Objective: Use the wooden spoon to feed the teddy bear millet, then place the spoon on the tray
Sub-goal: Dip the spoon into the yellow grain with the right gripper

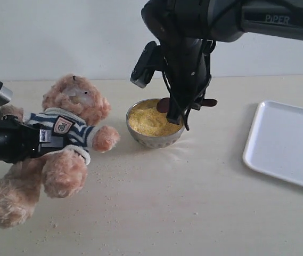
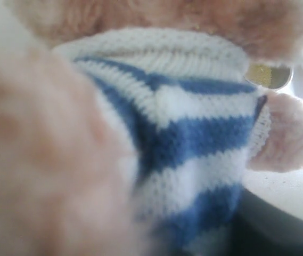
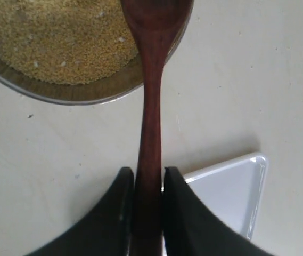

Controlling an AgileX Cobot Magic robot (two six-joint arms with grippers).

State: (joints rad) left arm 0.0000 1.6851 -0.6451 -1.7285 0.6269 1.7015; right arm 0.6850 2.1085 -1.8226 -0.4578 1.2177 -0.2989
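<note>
1. One teddy bear is on the left of the table, leaning back with its legs toward the camera. It wears a navy-and-white striped shirt with one chest badge.
2. Two grippers are in view. The left gripper reaches in from the left edge and is closed on the bear's torso. Its wrist camera is filled with striped knit and fur, so the fingers themselves cannot be made out there.
3. The right gripper hangs from above over the middle of the table. Its two black fingers are narrow, pinching the handle of the one wooden spoon.
4. The spoon's oval bowl sits over the far edge of the millet. In the exterior view the dark oval shows at the back rim, just left of the gripper.
5. One round metal bowl stands just right of the bear's outstretched paw, heaped with yellow millet.
6. Loose specks of grain are scattered on the table in front of the bear, too many and too small to count.
7. One white tray lies at the right edge, well apart from the bowl, with nothing on the part that shows.
</note>
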